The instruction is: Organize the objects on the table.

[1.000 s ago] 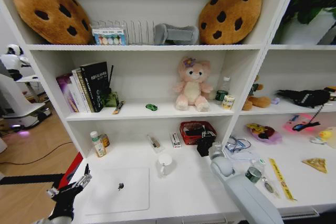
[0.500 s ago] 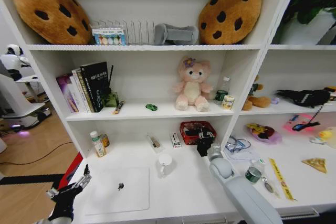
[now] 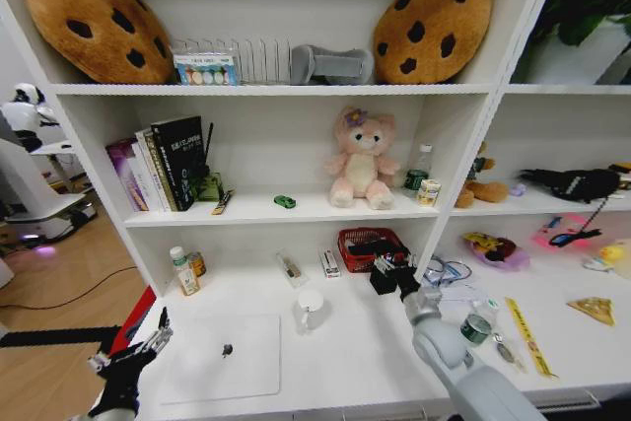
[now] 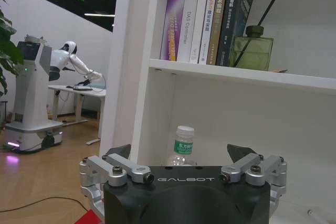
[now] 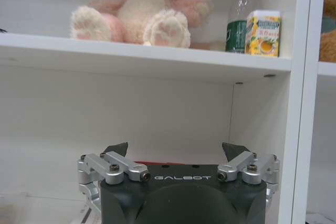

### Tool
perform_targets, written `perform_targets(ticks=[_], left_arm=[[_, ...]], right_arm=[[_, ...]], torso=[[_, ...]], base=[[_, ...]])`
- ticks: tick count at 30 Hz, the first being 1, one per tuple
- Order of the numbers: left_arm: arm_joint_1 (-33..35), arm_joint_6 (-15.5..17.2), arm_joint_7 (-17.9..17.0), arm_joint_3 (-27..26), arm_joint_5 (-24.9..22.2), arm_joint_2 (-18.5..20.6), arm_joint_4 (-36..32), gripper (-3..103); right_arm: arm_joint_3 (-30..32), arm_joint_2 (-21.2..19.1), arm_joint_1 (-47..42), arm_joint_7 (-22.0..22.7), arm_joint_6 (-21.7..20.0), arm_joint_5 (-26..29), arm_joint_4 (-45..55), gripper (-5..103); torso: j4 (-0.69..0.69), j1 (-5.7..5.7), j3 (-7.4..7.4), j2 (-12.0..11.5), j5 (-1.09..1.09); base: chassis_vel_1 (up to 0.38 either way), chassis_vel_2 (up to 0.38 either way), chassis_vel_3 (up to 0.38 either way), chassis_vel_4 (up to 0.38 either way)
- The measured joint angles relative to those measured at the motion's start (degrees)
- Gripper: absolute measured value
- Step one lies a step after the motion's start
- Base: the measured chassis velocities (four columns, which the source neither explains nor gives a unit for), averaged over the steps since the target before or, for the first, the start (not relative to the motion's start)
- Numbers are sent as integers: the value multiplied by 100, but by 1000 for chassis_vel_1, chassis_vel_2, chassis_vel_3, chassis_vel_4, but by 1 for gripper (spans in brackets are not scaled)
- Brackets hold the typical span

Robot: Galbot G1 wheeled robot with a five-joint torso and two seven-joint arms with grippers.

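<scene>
The right gripper (image 3: 394, 273) is held over the back of the long white desk (image 3: 355, 352), just in front of the red mesh basket (image 3: 367, 240) that stands against the back wall; its jaws are seen spread apart in the right wrist view, with nothing between the fingertips (image 5: 116, 148). Above it, on the shelf, a pink plush toy (image 5: 142, 9), a green-labelled clear bottle (image 5: 240, 17) and a small yellow carton (image 5: 263, 32) are seen. The left gripper (image 3: 128, 357) is kept low off the desk's left front corner, its jaws likewise apart and empty (the dark fingertips (image 4: 242, 153) are well separated in the left wrist view). A closed silver laptop (image 3: 222, 357) lies flat near the front left corner of the desk, with a tiny dark logo on its lid. A white cup (image 3: 309, 307) stands toward the middle of the desk, behind the laptop's right edge. Two small bottles (image 3: 184, 271) are placed at the back left corner, side by side. A yellow ruler (image 3: 523, 334) lies toward the right end of the desk, beside a small green-topped jar (image 3: 475, 327). A row of upright books (image 4: 207, 17) is seen on the shelf over the left corner.
</scene>
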Motion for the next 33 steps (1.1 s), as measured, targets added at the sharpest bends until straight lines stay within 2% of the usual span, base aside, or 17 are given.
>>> perform_targets(ticks=[2, 6, 7, 11, 12, 14, 19, 26, 33], left_arm=[[-30, -15, 0, -5, -18, 21, -3, 100], [-70, -44, 1, -8, -66, 27, -3, 100], [-70, -44, 1, -8, -66, 27, -3, 100], [-102, -72, 26, -52, -175, 54, -3, 100], [-102, -72, 26, -52, -175, 54, -3, 100], [-102, -90, 64, -122, -311, 141, 8, 100], [-49, -146, 110, -187, -473, 294, 53, 100], [-39, -168, 134, -209, -544, 335, 93, 100], [-72, -156, 134, -185, -536, 297, 107, 100]], right_arm=[[243, 132, -560, -27, 11, -240, 466, 100], [534, 437, -1460, -21, 2, -573, 1047, 100], [534, 437, -1460, -21, 2, -573, 1047, 100], [867, 904, -2196, -30, 142, -849, 1397, 100], [867, 904, -2196, -30, 142, -849, 1397, 100], [1188, 1181, -2563, -89, 256, -764, 1572, 100], [1701, 1366, -3048, -212, 488, -478, 1738, 100], [2018, 1619, -3395, -266, 654, -343, 1820, 100], [2131, 1629, -3457, -263, 692, -262, 1837, 100]], torso=[[3, 0, 0, 0, 0], [1, 0, 0, 0, 0], [1, 0, 0, 0, 0], [2, 0, 0, 0, 0], [2, 0, 0, 0, 0], [2, 0, 0, 0, -1], [2, 0, 1, 0, -1], [2, 1, 1, -1, 0], [2, 1, 1, -1, 0]], base=[[0, 0, 0, 0], [0, 0, 0, 0], [0, 0, 0, 0], [0, 0, 0, 0], [0, 0, 0, 0], [0, 0, 0, 0], [0, 0, 0, 0], [0, 0, 0, 0], [0, 0, 0, 0]])
